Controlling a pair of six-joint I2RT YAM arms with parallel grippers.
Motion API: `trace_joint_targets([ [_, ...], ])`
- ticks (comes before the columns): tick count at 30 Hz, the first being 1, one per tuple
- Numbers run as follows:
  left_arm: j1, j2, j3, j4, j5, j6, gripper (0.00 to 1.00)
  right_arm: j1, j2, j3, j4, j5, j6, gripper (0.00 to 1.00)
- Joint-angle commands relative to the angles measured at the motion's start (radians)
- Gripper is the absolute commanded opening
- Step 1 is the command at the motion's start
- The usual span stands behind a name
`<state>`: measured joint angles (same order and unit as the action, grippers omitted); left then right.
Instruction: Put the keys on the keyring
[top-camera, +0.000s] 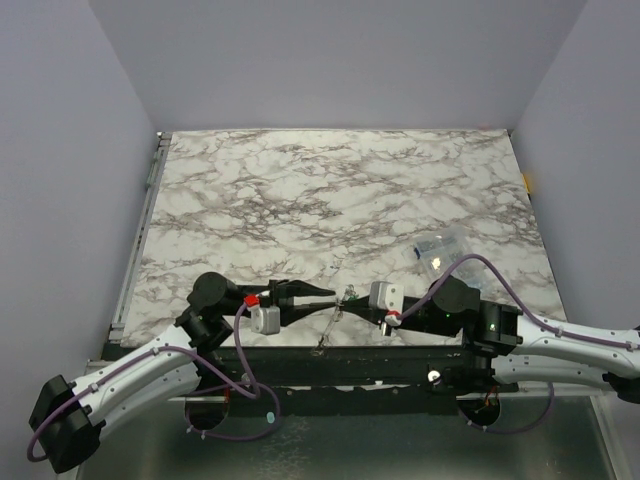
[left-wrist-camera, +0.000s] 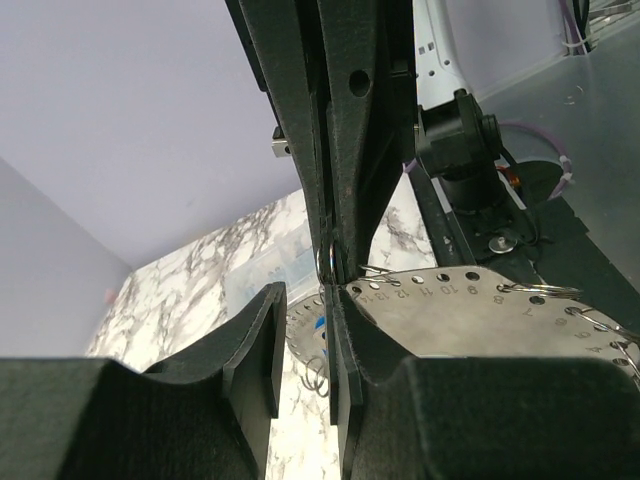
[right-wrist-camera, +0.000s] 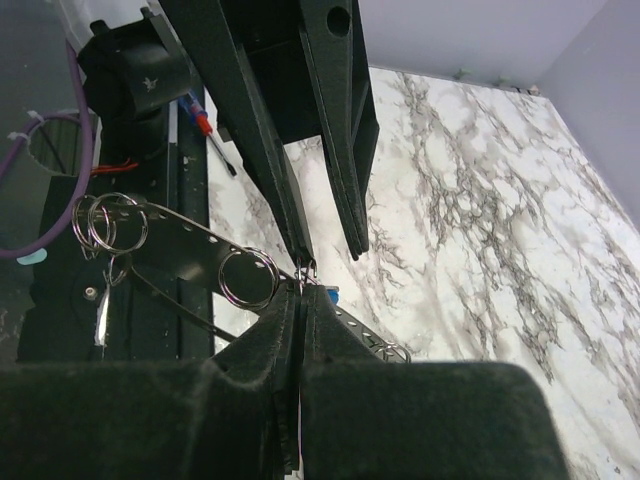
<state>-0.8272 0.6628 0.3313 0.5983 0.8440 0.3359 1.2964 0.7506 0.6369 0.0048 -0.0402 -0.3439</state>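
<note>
The right gripper (right-wrist-camera: 299, 300), clamped shut on the rim of the keyring (left-wrist-camera: 470, 310), holds it over the near edge of the counter (right-wrist-camera: 480, 200); the left gripper (right-wrist-camera: 330, 257), jaws parted, meets it beside a blue key (right-wrist-camera: 328, 294). A left-finger nudge could twist the keyring loose

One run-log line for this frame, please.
right gripper: shut on keyring rim | left gripper: part open beside it | blue key: where the grippers meet, grip unclear | clear box: away from both grippers
</note>
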Motion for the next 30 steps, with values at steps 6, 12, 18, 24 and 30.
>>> trace_joint_targets([
  [6, -0.008, 0.003, -0.023, 0.093, 0.038, -0.064, 0.31, -0.001, -0.008, 0.026, 0.075, 0.071, 0.023, 0.01],
  [12, -0.009, 0.051, -0.012, 0.103, 0.09, -0.095, 0.32, -0.001, 0.03, 0.061, 0.079, 0.049, 0.024, 0.01],
  [18, -0.008, 0.059, -0.014, 0.104, 0.098, -0.111, 0.32, -0.001, 0.068, 0.103, 0.069, -0.004, 0.033, 0.01],
  [24, -0.01, 0.079, -0.011, 0.105, 0.127, -0.13, 0.32, -0.001, 0.113, 0.162, -0.002, -0.062, 0.042, 0.01],
  [30, -0.012, 0.092, -0.008, 0.106, 0.131, -0.146, 0.3, -0.001, 0.15, 0.212, -0.102, -0.122, 0.014, 0.01],
])
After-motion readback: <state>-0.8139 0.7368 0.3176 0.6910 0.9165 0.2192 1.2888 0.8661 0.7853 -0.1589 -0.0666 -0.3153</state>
